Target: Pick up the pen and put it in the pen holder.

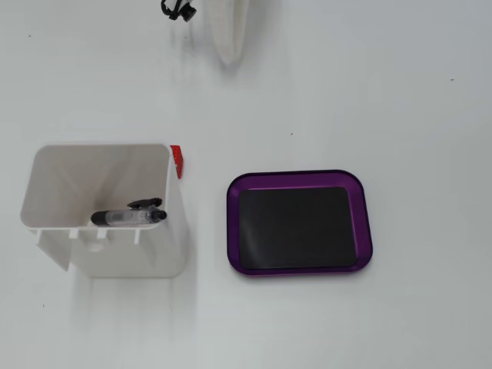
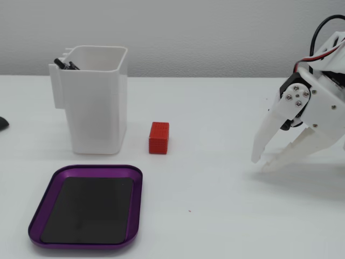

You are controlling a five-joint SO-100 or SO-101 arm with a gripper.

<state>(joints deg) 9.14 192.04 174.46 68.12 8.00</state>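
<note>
Smooth white plastic pen holder (image 2: 97, 102), clear-barrelled plastic pen (image 1: 128, 217), glossy purple tray (image 2: 89, 171) with matt black inset, ribbed red block (image 2: 159, 137), matt white table (image 2: 215, 205), white plastic gripper (image 2: 260, 163).
</note>
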